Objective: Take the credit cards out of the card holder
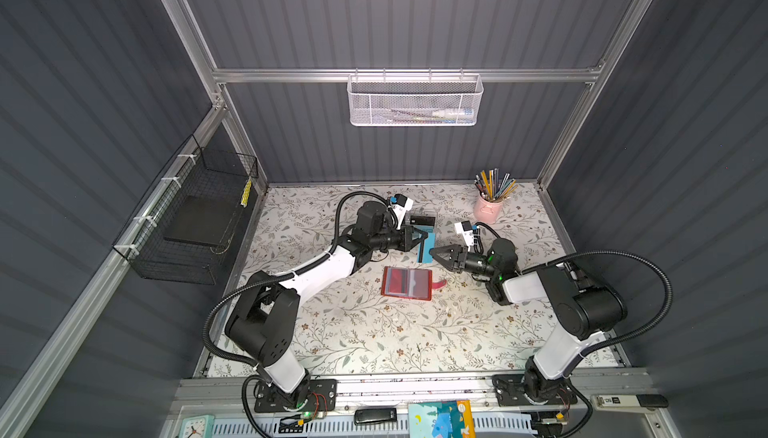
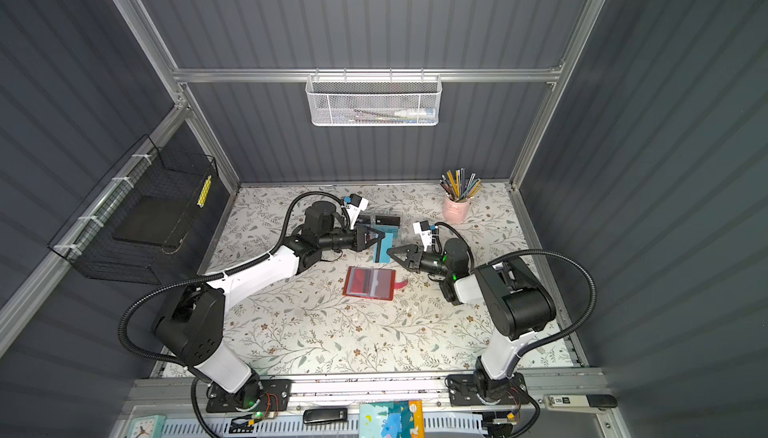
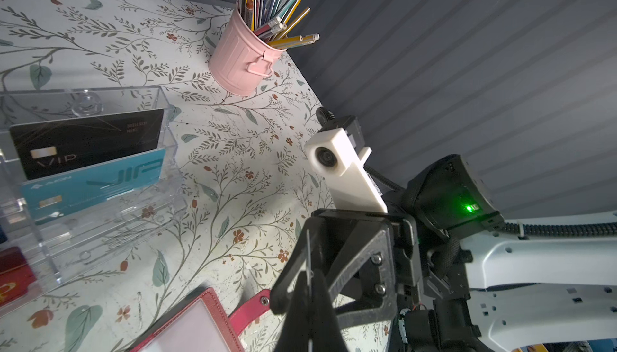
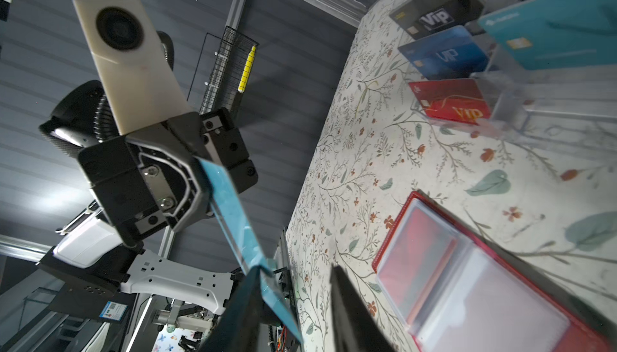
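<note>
L end effector (image 4: 197, 170) clamped on thin, glossy teal card (image 4: 233, 223). R end effector (image 4: 295, 277) jaws apart. Red wallet (image 4: 467, 283), clear sleeves, lies open on floral worktop (image 4: 367, 166).

The table (image 1: 353, 332) has a pale floral cover. A red card holder (image 1: 406, 283) lies open and flat near the middle, its strap tab on the right in both top views. Beyond it stands a clear rack (image 3: 100, 233). A pink cup (image 1: 488, 209) of pencils stands in the far right corner.
</note>
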Tool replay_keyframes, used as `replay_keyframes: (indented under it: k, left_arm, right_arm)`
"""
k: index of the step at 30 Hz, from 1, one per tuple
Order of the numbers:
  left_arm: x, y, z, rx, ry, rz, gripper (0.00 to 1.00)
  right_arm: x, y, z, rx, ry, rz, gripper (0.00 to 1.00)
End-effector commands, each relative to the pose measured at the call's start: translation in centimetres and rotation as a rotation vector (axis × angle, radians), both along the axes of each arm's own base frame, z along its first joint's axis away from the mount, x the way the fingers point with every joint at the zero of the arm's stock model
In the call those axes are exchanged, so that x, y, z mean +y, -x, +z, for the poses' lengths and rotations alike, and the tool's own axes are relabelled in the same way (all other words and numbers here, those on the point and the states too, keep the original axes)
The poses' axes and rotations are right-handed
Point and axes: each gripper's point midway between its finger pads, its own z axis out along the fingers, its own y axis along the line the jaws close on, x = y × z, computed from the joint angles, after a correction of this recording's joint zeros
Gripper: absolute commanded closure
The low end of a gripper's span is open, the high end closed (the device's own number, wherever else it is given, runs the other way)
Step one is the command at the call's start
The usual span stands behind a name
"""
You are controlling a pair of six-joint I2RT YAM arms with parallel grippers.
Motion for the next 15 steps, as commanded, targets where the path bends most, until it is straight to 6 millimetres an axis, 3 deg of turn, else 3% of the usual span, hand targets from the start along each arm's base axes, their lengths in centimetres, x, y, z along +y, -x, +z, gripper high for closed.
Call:
replay_keyframes:
  k: [1,7,13,15]
  left_arm:
    - [-0.1,-0.7,0.8,0.006,-0.003,0.038,1.0]
    - [2.6,-3.5,0.4,0.04,-0.088,0.282,1.0]
    - [5.2,-6.4,0.2,0.167,-0.159,0.557,1.0]
    - [6.4,-7.2,-0.2,0.233,-0.201,0.686,1.0]
  right_arm:
    - [-0.6,-0.4,-0.3,-0.013,0.051,-0.046,0.55]
    - [-2.2,0.0,0.0,-0.029,0.174,-0.145,0.34]
    - [-4.6,1.5,1.6,-0.067,0.345,-0.236,0.02]
    - [-5.2,2.2,2.2,-0.081,0.394,-0.25,0.01]
